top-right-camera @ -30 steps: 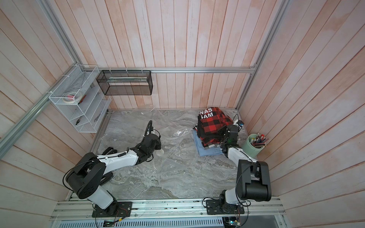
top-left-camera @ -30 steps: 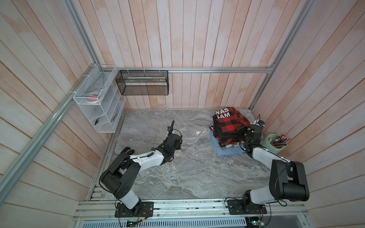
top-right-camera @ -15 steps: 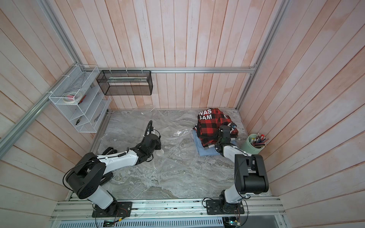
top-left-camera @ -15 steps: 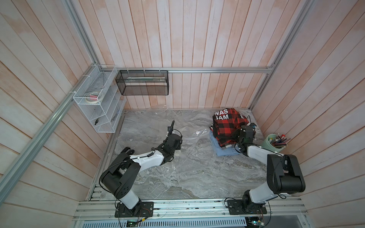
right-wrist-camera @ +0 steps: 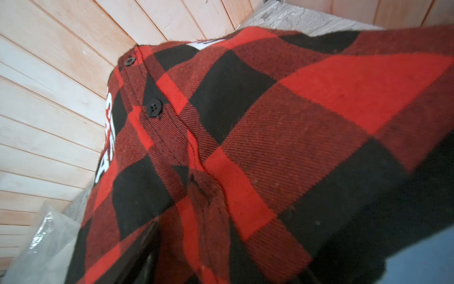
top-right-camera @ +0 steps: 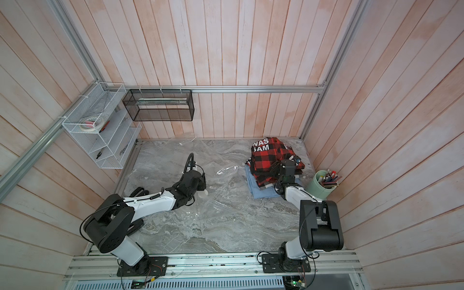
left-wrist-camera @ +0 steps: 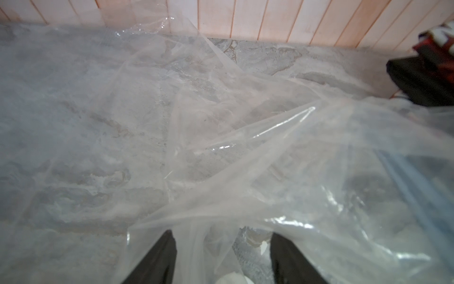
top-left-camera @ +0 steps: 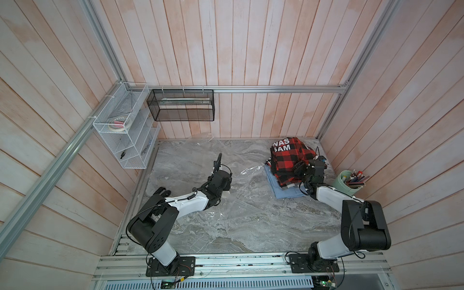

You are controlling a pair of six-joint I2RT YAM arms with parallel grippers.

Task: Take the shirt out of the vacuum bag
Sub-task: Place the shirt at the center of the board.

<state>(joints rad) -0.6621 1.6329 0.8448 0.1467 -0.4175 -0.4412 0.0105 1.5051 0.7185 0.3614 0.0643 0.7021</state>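
Clear vacuum bag lies slack at frame centre, with the plaid shirt outside it on a stack at right. Extraction looks complete, and the next move calls for retracting both arms cleanly. Left gripper, extended low, is spread around loose film; right gripper is at the shirt's edge, and it is opening.

My left gripper is low over the clear vacuum bag, which is partly raised off the marble table. My right gripper is at the edge of the red-and-black plaid shirt, which is piled on a folded blue cloth near a green pen cup.
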